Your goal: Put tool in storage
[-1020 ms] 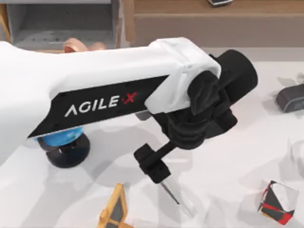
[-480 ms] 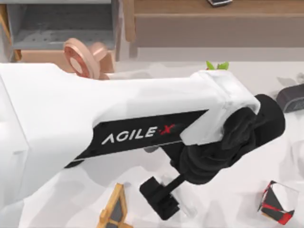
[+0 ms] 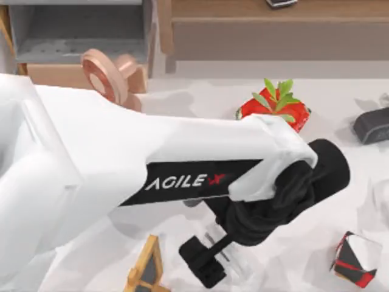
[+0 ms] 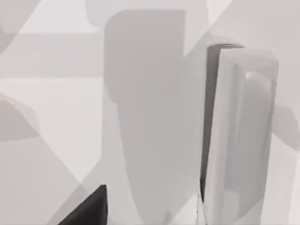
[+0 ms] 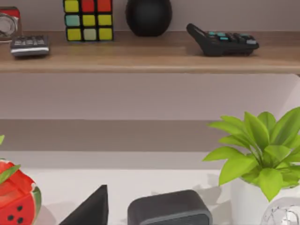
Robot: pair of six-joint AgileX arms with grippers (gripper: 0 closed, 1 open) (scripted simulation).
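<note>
The left arm (image 3: 121, 176) is stretched low across the table (image 3: 340, 91) from the left, its white forearm slanting toward the near right and ending in a black wrist bent down toward the near edge. The left gripper (image 3: 209, 267) is seen at the near middle of the table, with its black fingers set over the tool (image 3: 220, 248). How far the jaws are parted cannot be told, nor whether anything is held.

One tool is seen: a small, flat, glassy, silvery piece lying on the table just beside the gripper's fingers, on their far side. In the top view its long axis appears to run from far left to near right, though most of it is hidden. In the left wrist view it (image 4: 239, 136) is seen close up as a long pale slab with a thin dark strip along one edge.

One red pot with a green plant (image 3: 276, 106) stands at the far middle. One orange-framed triangular piece (image 3: 146, 271) lies at the near edge, left of the gripper. One black-white-red cube (image 3: 355, 258) sits at the near right. One dark grey box (image 3: 372, 125) lies at the far right.
</note>
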